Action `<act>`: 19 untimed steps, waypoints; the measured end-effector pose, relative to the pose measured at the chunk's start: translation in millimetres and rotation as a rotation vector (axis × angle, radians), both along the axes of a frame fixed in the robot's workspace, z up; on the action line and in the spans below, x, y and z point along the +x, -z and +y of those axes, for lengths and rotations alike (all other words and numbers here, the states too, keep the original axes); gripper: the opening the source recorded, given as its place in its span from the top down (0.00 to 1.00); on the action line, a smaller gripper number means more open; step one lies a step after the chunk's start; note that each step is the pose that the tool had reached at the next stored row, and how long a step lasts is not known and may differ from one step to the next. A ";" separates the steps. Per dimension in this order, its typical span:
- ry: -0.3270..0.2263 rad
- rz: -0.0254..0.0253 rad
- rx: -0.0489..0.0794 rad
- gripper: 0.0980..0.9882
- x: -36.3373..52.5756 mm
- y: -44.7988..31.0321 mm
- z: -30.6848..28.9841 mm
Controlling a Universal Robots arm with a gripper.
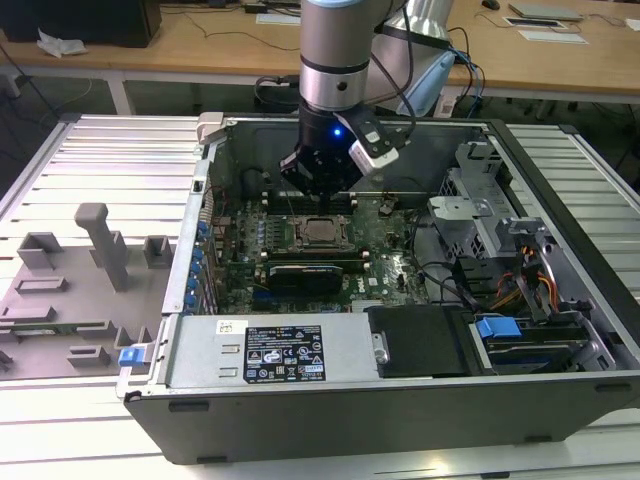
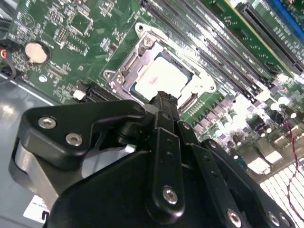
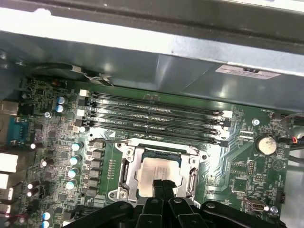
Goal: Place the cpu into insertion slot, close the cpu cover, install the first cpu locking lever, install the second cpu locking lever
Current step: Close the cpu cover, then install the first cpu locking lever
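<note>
The cpu (image 3: pixel 159 170) lies framed by the cpu cover (image 3: pixel 124 174), directly beneath the tool (image 3: pixel 162 184).

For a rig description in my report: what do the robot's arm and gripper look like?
The arm is a silver-grey cylinder with a black ring. The gripper is black, built of jointed links with silver screw heads. A small blue light glows on its body, a grey camera module sits beside it, and black cables run along the arm.

Silver arm (image 1: pixel 335 40), black tool (image 3: pixel 161 184), blue light (image 1: pixel 338 130)
</note>
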State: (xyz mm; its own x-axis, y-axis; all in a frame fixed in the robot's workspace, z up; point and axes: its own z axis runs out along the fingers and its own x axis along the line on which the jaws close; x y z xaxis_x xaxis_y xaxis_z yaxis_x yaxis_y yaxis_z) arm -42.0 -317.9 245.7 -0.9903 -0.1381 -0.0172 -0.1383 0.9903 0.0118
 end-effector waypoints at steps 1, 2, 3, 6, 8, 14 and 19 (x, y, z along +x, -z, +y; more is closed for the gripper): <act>0.000 0.0000 0.000 0.99 0.0 0.0 0.0; 0.000 0.0001 0.000 0.99 0.0 -0.1 0.0; 0.000 0.0002 0.000 0.99 0.0 -0.1 0.0; 0.000 0.0001 -0.001 0.99 0.0 -0.1 0.0; 0.000 0.0001 -0.001 0.99 0.0 -0.1 0.0; 0.000 0.0002 -0.001 0.99 0.0 -0.1 0.0; 0.000 0.0001 -0.001 0.99 -1.9 0.0 0.1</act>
State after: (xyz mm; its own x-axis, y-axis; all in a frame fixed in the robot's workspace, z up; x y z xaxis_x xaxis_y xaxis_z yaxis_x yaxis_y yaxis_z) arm -43.9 -317.8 245.7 -0.9903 -0.1380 -0.0170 -0.1382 0.9904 0.0107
